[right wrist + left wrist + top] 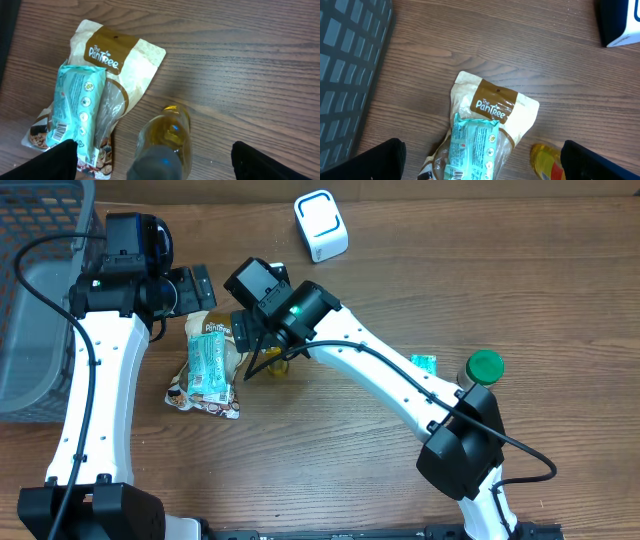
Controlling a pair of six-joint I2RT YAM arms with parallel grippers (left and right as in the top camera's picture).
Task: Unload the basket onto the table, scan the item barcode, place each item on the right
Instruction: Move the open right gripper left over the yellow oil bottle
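On the brown wood-grain surface (400,270), the yellow bottle (172,130) sits untouched within the wide-spread right gripper (155,150), grey cap toward its wrist, long axis running away; the left gripper (482,145) gapes too.

Seemed a mock shop checkout in a robot lab, left arm (100,370) and right arm (390,375) mounted at a wood-grain desk (480,270), grey basket (40,300) at the edge, small white scanner-like box (321,225), snack bag (492,107) and yellow bottle (170,135) lay loose
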